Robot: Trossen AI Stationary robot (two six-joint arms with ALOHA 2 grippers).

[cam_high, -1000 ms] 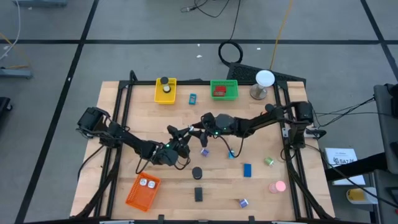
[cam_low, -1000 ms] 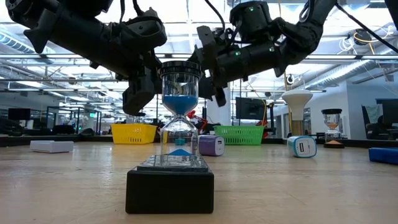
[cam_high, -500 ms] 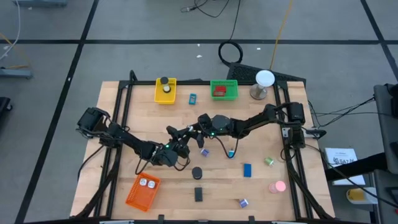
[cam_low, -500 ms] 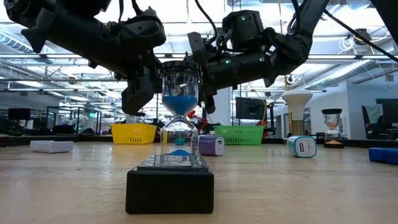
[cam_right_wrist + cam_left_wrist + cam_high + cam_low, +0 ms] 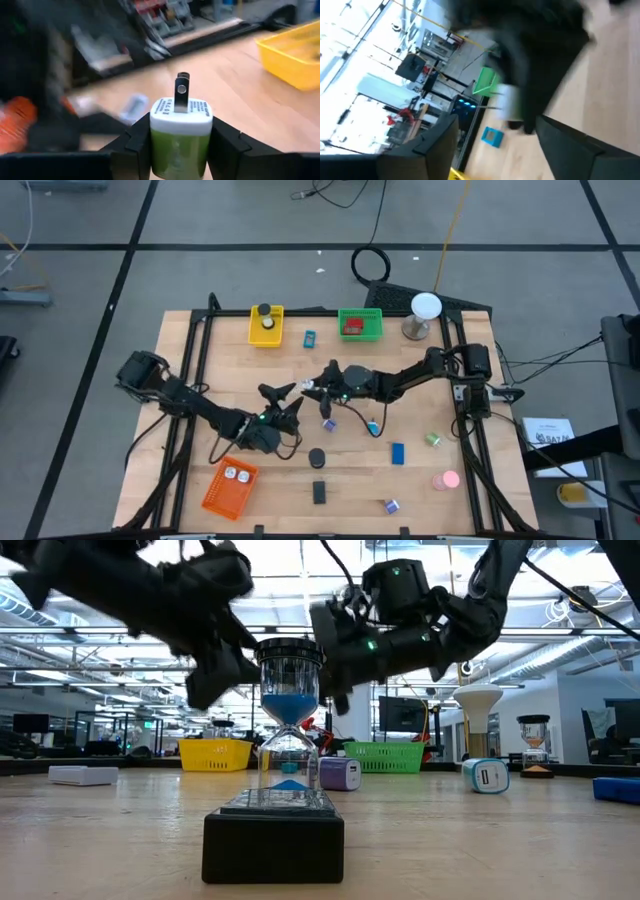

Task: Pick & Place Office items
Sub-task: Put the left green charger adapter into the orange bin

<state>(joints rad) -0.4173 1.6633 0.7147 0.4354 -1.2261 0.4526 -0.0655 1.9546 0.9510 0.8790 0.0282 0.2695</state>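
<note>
The office items lie scattered across the wooden table [image 5: 190, 360]. From above, the right gripper [image 5: 312, 389] sits mid-table, carrying something small and pale, with the left gripper [image 5: 283, 400] just beside it, fingers spread and empty. A blue block [image 5: 398, 452], a pink round piece [image 5: 446, 479], a black disc [image 5: 317, 457] and a black block [image 5: 319, 492] remain on the wood; the yellow basket [image 5: 266, 326], green basket [image 5: 360, 324] and orange basket [image 5: 231, 485] stand at the edges.

The low view shows an hourglass [image 5: 289, 730] on the black block close to the lens, both arms hanging above the table behind it, a purple piece [image 5: 340, 774] and a cyan piece [image 5: 485, 775] on the wood.

The left wrist view is blurred; a cyan piece [image 5: 493, 136], the green basket and a corner of the yellow basket can be made out.

The right wrist view shows the green charger plug [image 5: 180, 135] clamped between the two fingers, prongs up, clear of the table.

Judgement: the plug looks bound for a basket; carry it level, keep clear of the left arm, and release only once over the basket
</note>
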